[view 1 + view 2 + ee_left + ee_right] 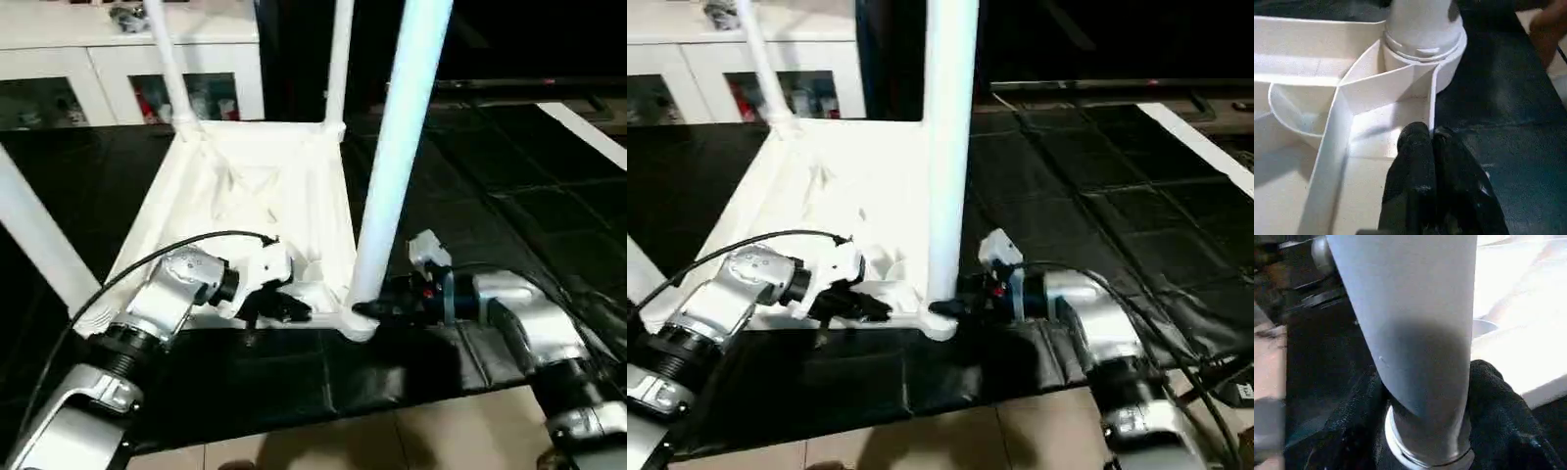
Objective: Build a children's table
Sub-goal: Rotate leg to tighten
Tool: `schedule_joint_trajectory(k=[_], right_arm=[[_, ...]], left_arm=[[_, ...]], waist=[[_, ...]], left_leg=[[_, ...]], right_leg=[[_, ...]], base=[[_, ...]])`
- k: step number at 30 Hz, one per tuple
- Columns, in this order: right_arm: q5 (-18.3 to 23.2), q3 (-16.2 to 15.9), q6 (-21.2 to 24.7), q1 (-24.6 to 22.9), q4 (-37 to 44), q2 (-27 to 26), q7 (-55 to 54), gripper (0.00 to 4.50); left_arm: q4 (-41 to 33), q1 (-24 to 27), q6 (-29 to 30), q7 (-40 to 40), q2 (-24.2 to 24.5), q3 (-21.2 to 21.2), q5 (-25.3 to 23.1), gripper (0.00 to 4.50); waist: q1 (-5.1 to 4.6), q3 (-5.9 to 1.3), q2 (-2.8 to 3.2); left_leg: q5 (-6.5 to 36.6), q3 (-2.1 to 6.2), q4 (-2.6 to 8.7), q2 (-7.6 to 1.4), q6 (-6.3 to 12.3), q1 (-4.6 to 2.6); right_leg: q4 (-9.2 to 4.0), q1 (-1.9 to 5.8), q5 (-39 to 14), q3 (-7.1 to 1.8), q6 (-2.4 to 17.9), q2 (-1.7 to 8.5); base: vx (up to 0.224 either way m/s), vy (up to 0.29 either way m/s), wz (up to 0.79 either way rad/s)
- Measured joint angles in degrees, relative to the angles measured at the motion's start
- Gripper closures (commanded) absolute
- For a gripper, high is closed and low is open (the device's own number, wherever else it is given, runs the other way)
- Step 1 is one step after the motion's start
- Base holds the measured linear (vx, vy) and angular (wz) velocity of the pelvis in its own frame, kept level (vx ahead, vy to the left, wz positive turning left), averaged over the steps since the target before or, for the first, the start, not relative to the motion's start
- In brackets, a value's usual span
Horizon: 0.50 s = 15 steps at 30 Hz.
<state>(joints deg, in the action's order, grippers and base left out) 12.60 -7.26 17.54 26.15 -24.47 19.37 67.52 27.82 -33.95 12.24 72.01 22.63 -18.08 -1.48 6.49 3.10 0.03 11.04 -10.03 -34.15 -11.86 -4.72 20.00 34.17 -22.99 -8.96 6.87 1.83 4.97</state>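
The white table top (245, 196) lies upside down on a black mat, ribbed underside up. White legs stand in its corner sockets. The near right leg (397, 147) rises tall from its socket (1422, 44). My right gripper (364, 310) is shut on the base of this leg, with black fingers (1498, 416) on either side of the tube. My left gripper (294, 311) is at the near edge, just left of that socket. Its fingers (1413, 147) are pressed together on the thin rim wall (1431, 103). The far left leg (171, 69), far right leg (340, 59) and near left leg (39, 240) also stand.
A white cabinet with glass doors (127, 69) stands behind the table top. The black mat (509, 186) spreads to the right, with dark cables (1205, 362) along its right edge. Beige floor tiles (392, 441) begin just in front of the mat.
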Motion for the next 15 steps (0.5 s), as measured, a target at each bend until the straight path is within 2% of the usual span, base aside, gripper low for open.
schedule_joint_trajectory(k=[2, 5, 6, 9, 14, 15], right_arm=[[-0.98, 1.78, 1.27, -0.01, 0.29, -2.67, -6.75, 2.48], [-3.23, 4.73, 3.11, 0.73, 0.14, -7.18, -18.51, 2.49], [-4.05, 5.36, 3.53, 1.56, -0.48, -8.88, -22.86, 2.5], [-5.58, 6.71, 4.35, 3.93, -2.4, -12.11, -31.07, 2.51], [-7.73, 7.97, 4.27, 7.93, -6.34, -15.27, -39.74, 2.51], [-8.09, 8.01, 3.95, 8.39, -6.78, -15.27, -40.07, 1.96]], left_arm=[[0.08, -0.01, 3.23, -4.03, -1.63, 1.58, -0.4, 4.5], [0.3, -0.03, 8.25, -11.52, -5.82, 4.05, -0.5, 4.5], [0.49, -0.14, 9.76, -14.16, -7.29, 4.92, -0.5, 4.5], [0.75, -0.41, 12.22, -19.65, -10.33, 6.56, -0.48, 4.5], [2.16, -1.37, 13.82, -27.26, -14.37, 8.71, -0.56, 4.5], [2.35, -1.62, 13.84, -27.76, -14.64, 8.73, -0.58, 4.5]], waist=[[-0.71, -0.01, 0.04], [-2.38, -0.04, 0.08], [-3.23, -0.04, 0.09], [-4.46, -0.05, 0.11], [-4.86, -0.06, 0.13], [-4.85, -0.06, 0.13]], left_leg=[[-0.02, 0.01, 0.0, 0.0, -0.04, -0.01], [-0.07, 0.07, -0.01, 0.02, -0.11, -0.02], [-0.07, 0.17, -0.01, 0.03, -0.12, -0.01], [-0.07, 0.31, -0.01, 0.04, -0.12, 0.01], [-0.04, 0.33, 0.02, 0.02, -0.13, 0.08], [-0.01, 0.31, 0.06, 0.03, -0.09, 0.11]], right_leg=[[-0.01, 0.0, 0.0, 0.02, -0.02, 0.0], [-0.08, 0.04, -0.01, 0.11, -0.05, 0.0], [-0.18, 0.03, -0.01, 0.25, -0.05, 0.0], [-0.21, -0.04, -0.01, 0.37, -0.05, -0.01], [-0.19, -0.12, 0.0, 0.36, -0.03, -0.04], [-0.19, -0.15, 0.02, 0.33, -0.01, -0.04]], base=[[0.0, 0.0, 0.0], [0.0, 0.0, 0.0], [0.0, 0.0, 0.0], [0.0, 0.0, 0.0], [0.0, 0.0, 0.0], [0.0, 0.0, 0.0]])
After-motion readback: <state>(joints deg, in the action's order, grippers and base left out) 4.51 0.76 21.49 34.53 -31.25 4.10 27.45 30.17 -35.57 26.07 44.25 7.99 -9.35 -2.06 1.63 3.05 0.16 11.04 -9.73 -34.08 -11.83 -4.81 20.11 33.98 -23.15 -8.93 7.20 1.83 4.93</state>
